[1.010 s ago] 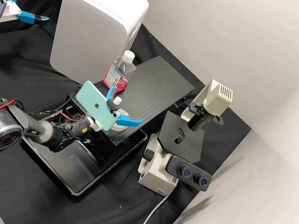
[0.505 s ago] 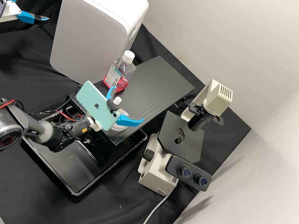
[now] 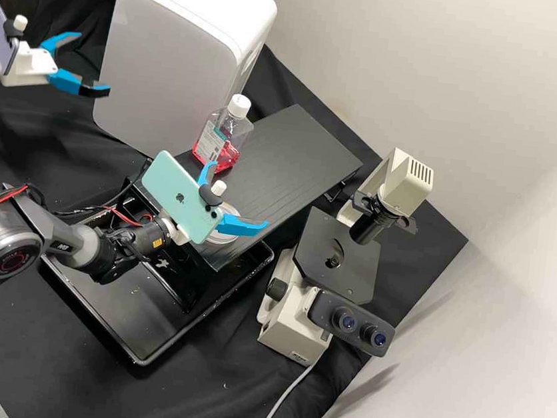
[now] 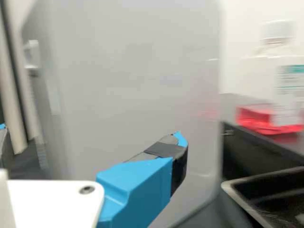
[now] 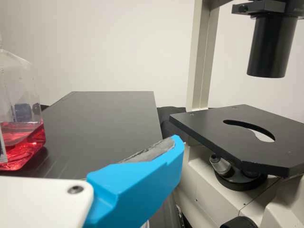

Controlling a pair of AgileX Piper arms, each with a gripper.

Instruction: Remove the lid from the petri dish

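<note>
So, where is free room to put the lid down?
Most of the platform is bare, from the flask to its edge toward the microscope. The tray floor nearest the camera is bare too. Crowded: the platform corner with the dish and right gripper.

No print can be read. The flask [image 3: 223, 137] just beyond the right gripper [image 3: 240, 192] carries a label with teal banding, its lettering too small and blurred. The microscope [image 3: 323, 288] beside that gripper bears a small dark mark low on its base, also illegible.
</note>
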